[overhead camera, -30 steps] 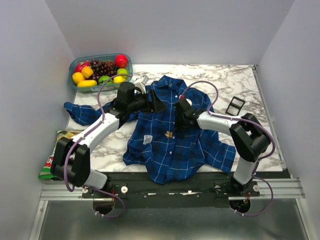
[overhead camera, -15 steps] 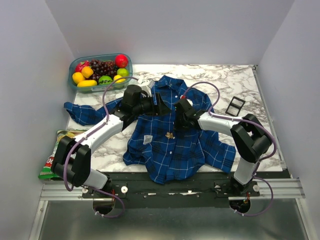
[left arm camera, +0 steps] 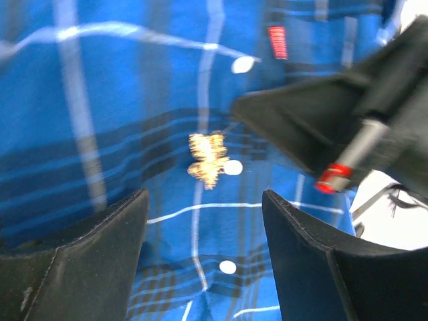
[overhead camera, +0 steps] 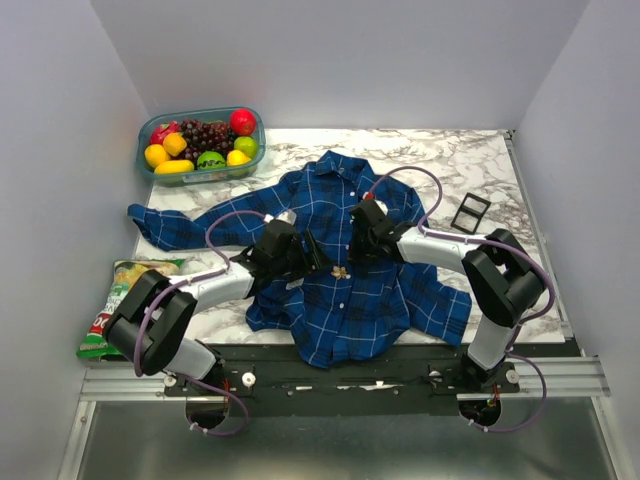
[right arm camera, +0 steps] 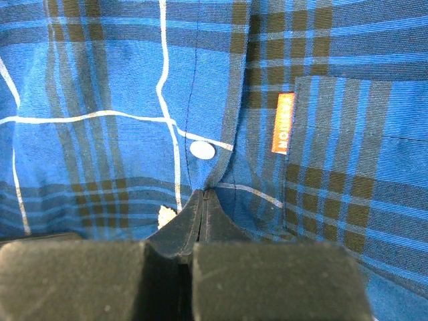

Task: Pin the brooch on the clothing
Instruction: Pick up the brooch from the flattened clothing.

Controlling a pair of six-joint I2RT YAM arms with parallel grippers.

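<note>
Left gripper (left arm camera: 204, 200) hangs over the shirt (overhead camera: 335, 310) with its two matte black, wedge-shaped fingers spread wide at the bottom of the left wrist view. The brooch (left arm camera: 208, 159) lies just above the gap between them, at mid-frame. It is a small pale-gold, lobed piece on the soft plaid weave beside a white button (left arm camera: 233, 167). The view is blurred, but its long axis seems to run roughly top to bottom, tipped slightly. The right gripper (right arm camera: 202, 195) has its fingers pressed together into a point at a crease below another white button, left of an orange label (right arm camera: 285, 124); whether cloth is caught between them is unclear. A sliver of the brooch shows just left of that point.
</note>
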